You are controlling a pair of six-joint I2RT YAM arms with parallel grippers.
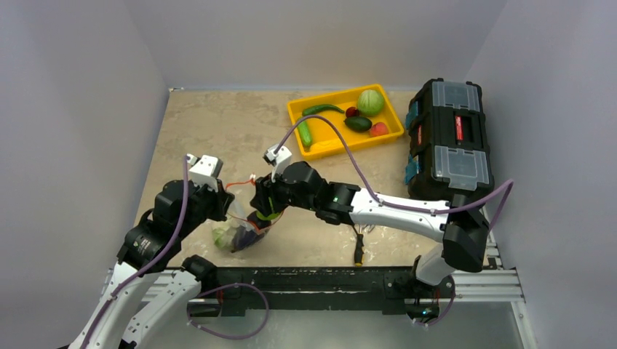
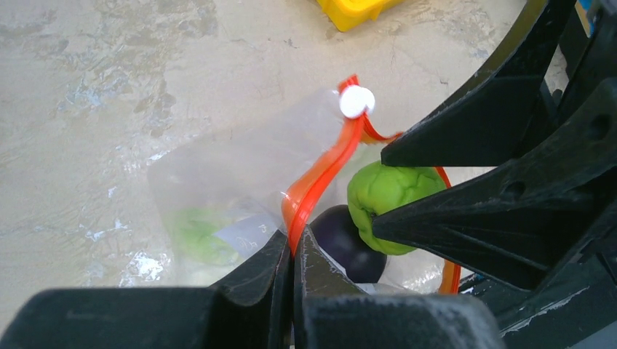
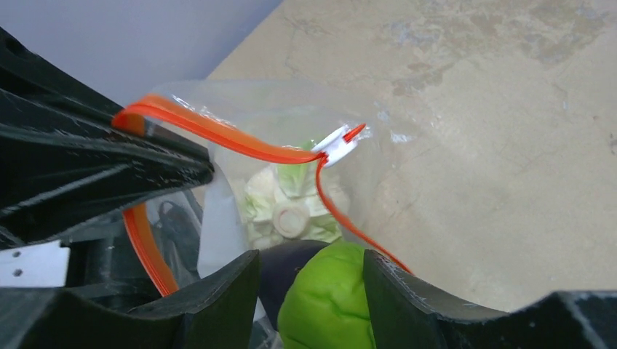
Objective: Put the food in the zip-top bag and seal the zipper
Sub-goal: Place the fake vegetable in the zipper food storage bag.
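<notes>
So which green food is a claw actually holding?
The bumpy lime-green piece, pinched in the right claw at the open bag. The others lie in the yellow tray or inside the bag.

Marbled table [image 1: 218, 131]: yellow tray [image 1: 326, 145], black toolbox [image 1: 447, 138].

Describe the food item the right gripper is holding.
Find the clear zip-top bag between the two arms. At its open mouth, the right gripper pinches a lumpy lime-green piece; the purple piece beside it is smooth and dark, the cauliflower inside pale.
</notes>
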